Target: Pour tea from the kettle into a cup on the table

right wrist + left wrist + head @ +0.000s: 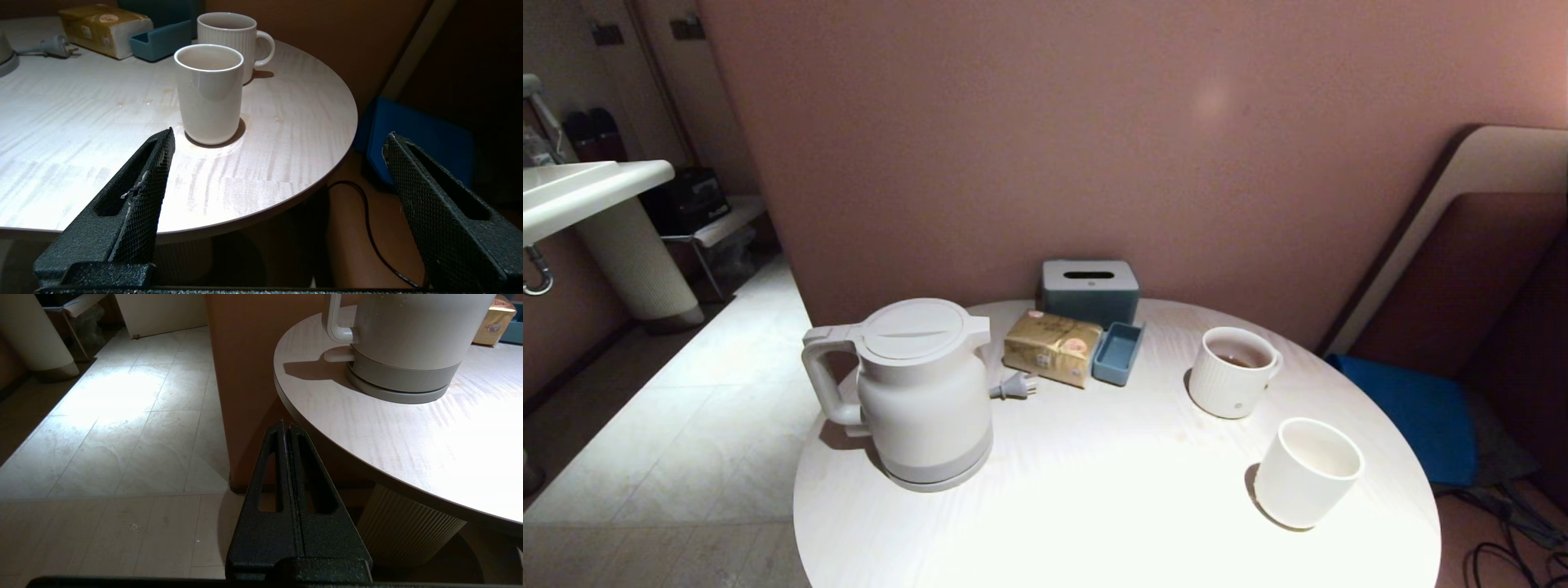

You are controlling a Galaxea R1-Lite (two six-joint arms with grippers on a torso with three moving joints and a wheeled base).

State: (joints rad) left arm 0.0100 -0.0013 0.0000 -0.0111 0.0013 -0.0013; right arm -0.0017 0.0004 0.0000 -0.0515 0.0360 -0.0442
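The white kettle [923,392] stands upright on the left part of the round pale table [1111,490], lid on, handle to the left, its plug [1015,385] lying beside it. The plain white cup [1307,472] stands near the table's right front edge. No tea shows in the cup. Neither arm shows in the head view. My left gripper [286,426] is shut and empty, low beside the table's left edge, short of the kettle [408,347]. My right gripper [278,139] is open and empty, off the front right edge, with the cup [209,94] a little beyond its fingers.
A ribbed white mug [1232,371] with a small handle holds brown liquid behind the cup. At the back stand a blue-grey tissue box [1089,290], a yellow packet [1052,347] and a small blue tray [1117,353]. A wall rises close behind; a blue cushion [1413,408] lies right.
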